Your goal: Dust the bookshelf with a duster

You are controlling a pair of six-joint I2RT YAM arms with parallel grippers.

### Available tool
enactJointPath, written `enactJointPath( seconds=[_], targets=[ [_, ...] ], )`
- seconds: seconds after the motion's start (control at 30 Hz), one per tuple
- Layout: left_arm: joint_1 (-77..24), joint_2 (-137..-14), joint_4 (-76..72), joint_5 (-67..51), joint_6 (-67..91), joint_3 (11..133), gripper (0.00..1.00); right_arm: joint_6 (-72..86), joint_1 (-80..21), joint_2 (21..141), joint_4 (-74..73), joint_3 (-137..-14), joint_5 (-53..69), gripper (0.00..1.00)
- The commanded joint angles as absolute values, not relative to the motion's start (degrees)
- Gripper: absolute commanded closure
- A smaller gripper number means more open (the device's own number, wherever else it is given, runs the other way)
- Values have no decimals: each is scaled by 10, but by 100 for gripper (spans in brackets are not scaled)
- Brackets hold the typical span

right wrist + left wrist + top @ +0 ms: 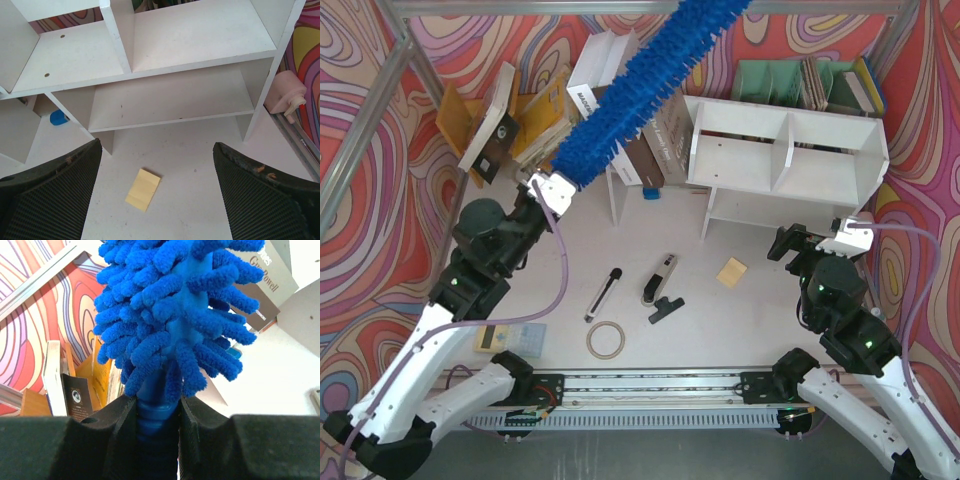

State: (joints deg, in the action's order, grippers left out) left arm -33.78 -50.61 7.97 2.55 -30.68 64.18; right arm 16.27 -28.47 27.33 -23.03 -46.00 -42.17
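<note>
Two arms, one tool: the left gripper (157, 407) is clamped tight on the duster (640, 85), whose length runs toward one o'clock. The bookshelf (820, 125) lies at three o'clock from it. Nearer the shelf, the right gripper (157, 185) gapes empty.

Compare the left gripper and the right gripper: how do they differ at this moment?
1. The left gripper is shut on the handle of the duster; the right gripper is open and holds nothing.
2. The left gripper stands left of the bookshelf, by the books; the right gripper faces the bookshelf's open front.
Shared: neither gripper touches the bookshelf.
</note>
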Motion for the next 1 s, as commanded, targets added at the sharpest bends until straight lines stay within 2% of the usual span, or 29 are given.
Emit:
enactJointPath(
  seconds=[0.0,0.47,0.6,0.97],
  targets=[
    [-339,-469,-10,47,-262,612,100,157,-283,269,-217,-457,-425,18],
    [-329,-549,7,19,-279,616,100,158,-283,265,-219,-456,-428,18],
    [-338,-552,18,-19,-272,606,100,157,-283,267,-218,-456,-427,18],
    [-379,-538,48,10,-279,643,100,156,-283,273,-215,-455,-426,18]
  ],
)
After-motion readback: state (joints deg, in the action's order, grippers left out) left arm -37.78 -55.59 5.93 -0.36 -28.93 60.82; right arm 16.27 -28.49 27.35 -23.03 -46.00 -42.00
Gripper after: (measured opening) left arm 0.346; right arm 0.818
